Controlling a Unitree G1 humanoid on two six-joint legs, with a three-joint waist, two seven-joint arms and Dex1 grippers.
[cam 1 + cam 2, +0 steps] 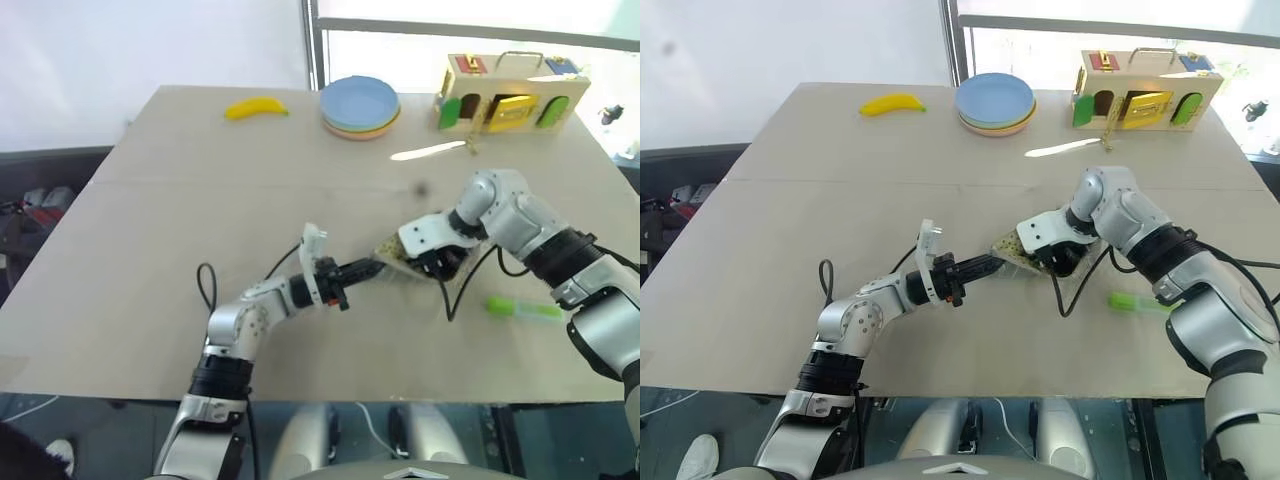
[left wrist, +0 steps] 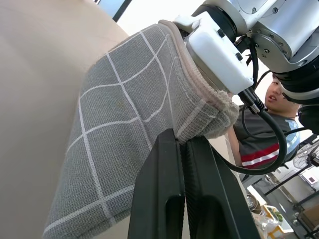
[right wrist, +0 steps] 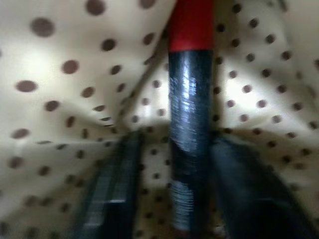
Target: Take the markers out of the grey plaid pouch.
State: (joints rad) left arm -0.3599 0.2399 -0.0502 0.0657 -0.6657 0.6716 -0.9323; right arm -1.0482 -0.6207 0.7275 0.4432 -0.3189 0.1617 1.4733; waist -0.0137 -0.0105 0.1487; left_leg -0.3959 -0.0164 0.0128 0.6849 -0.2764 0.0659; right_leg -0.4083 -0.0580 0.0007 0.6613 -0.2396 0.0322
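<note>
Blurred red-ended dark marker [image 3: 189,124], seemingly glossy

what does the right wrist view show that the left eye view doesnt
Right wrist view alone: a dark marker with a red end between the right gripper's fingers.

Left eye view alone: the green marker on the table, the banana, plates, and the left gripper shut on the pouch's edge.

Both: the right gripper inside the pouch.
</note>
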